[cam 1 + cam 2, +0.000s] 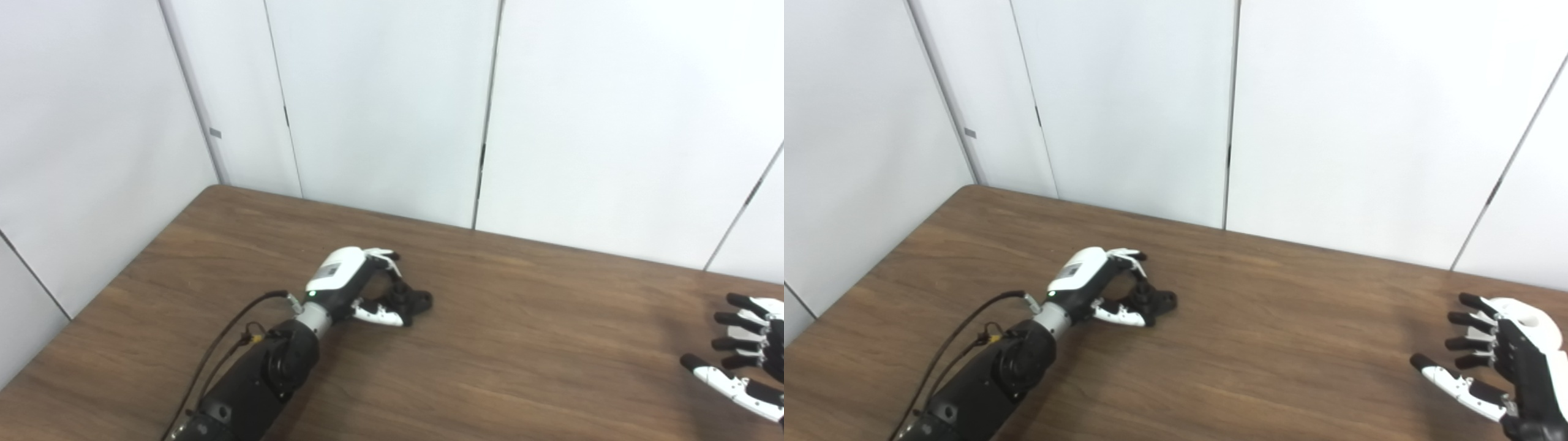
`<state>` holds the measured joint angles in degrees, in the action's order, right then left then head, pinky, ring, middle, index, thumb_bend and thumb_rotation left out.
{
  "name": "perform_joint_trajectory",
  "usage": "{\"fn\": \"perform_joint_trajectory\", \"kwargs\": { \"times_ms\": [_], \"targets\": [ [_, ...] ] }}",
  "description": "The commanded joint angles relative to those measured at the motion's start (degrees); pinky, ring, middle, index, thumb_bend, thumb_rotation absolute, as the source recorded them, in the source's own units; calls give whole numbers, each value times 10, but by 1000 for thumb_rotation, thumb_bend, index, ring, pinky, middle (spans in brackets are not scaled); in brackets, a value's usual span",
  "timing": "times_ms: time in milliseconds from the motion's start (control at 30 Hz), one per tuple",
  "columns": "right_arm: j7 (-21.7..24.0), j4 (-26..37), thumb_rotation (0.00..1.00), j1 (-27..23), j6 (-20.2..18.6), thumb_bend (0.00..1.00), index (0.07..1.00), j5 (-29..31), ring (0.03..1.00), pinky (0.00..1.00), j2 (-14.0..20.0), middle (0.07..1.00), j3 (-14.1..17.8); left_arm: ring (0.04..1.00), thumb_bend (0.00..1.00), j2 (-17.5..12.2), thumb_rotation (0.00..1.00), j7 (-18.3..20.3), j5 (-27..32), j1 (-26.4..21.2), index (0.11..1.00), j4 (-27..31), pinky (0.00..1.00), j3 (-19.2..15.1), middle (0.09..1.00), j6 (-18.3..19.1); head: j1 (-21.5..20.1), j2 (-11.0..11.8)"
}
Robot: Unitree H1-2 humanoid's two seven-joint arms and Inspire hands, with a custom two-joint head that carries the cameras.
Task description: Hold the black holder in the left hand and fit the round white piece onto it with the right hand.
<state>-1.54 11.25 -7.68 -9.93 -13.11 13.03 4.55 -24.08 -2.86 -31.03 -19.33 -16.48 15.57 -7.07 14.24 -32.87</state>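
Small matte black plastic holder [416,302], lumpy outline, lying on brown wood-grain tabletop [1274,343] left of centre, roughly 9 o'clock from table middle. Sitting at 3 o'clock tip of white-and-black left hand [367,288], fingers [383,256] and thumb curled around near end; firm hold or mere touch, cannot tell. White-and-black right hand [1494,361] far off at 4 o'clock edge, well apart, fingers spread wide, holding nothing. Count: one black holder, two hands, one table. Pale panelled wall [1127,104] along 12 o'clock side.
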Motion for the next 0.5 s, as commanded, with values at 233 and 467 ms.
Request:
{"fn": "perform_joint_trajectory", "kwargs": {
  "times_ms": [233,467],
  "targets": [
    [-15,-30,100,-21,92,551,783,0,581,468,11,690,6,895,522,35,79,63,8,-13,483,4,767,62,854,-90,-20,-5],
    [-24,-48,167,-23,121,566,777,-9,570,452,9,688,4,903,521,66,77,68,-20,-28,482,-25,783,98,855,-114,-44,-12]
  ]
}}
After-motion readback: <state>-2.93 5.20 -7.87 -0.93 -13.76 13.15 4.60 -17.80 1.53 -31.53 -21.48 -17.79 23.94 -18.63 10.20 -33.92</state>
